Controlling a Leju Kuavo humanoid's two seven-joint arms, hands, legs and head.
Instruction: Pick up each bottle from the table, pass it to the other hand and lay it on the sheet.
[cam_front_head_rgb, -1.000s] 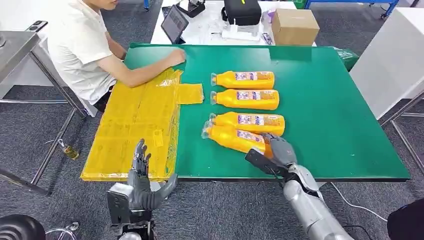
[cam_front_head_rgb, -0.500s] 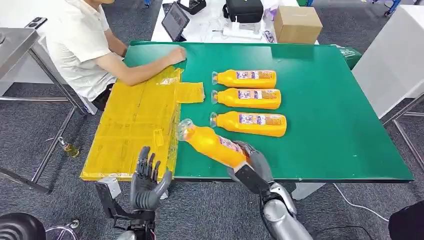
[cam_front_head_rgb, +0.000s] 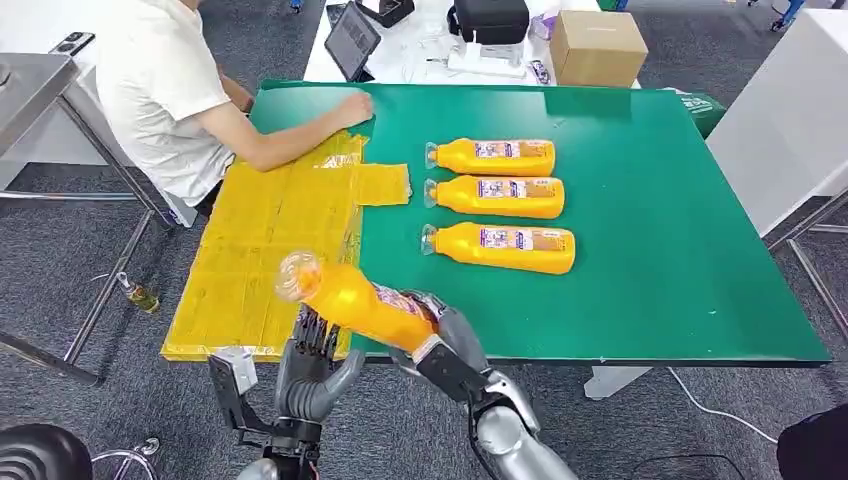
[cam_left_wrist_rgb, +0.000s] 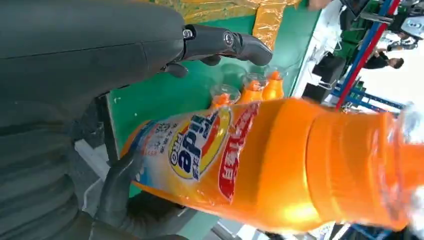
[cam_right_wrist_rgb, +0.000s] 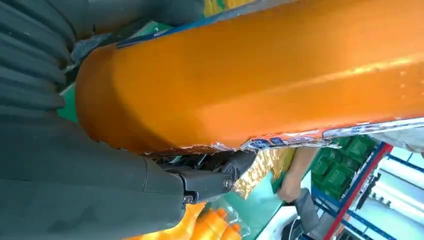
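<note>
My right hand (cam_front_head_rgb: 447, 338) grips an orange bottle (cam_front_head_rgb: 358, 300) by its base and holds it tilted in the air over the table's front edge, cap (cam_front_head_rgb: 298, 275) pointing up and left. My left hand (cam_front_head_rgb: 312, 365) is just below the bottle's neck, fingers spread; I cannot tell whether it touches. In the left wrist view the bottle (cam_left_wrist_rgb: 260, 160) lies beside the open fingers (cam_left_wrist_rgb: 225, 42). In the right wrist view the bottle (cam_right_wrist_rgb: 260, 75) fills the hand. Three more orange bottles (cam_front_head_rgb: 490, 157), (cam_front_head_rgb: 495, 197), (cam_front_head_rgb: 500, 247) lie in a row on the green table (cam_front_head_rgb: 650, 250). The yellow sheet (cam_front_head_rgb: 270, 230) covers the table's left part.
A person sits at the table's far left, one hand (cam_front_head_rgb: 352, 108) on the green table just beyond the sheet's far end. Behind the table stand a cardboard box (cam_front_head_rgb: 590, 45), a tablet (cam_front_head_rgb: 350, 40) and a black bag (cam_front_head_rgb: 490, 20). A metal table (cam_front_head_rgb: 30, 90) is at left, a white one (cam_front_head_rgb: 790, 110) at right.
My right hand lifted the nearest bottle off the table and carried it left and toward me, over the front edge. My left hand moved right and slightly down to meet it.
</note>
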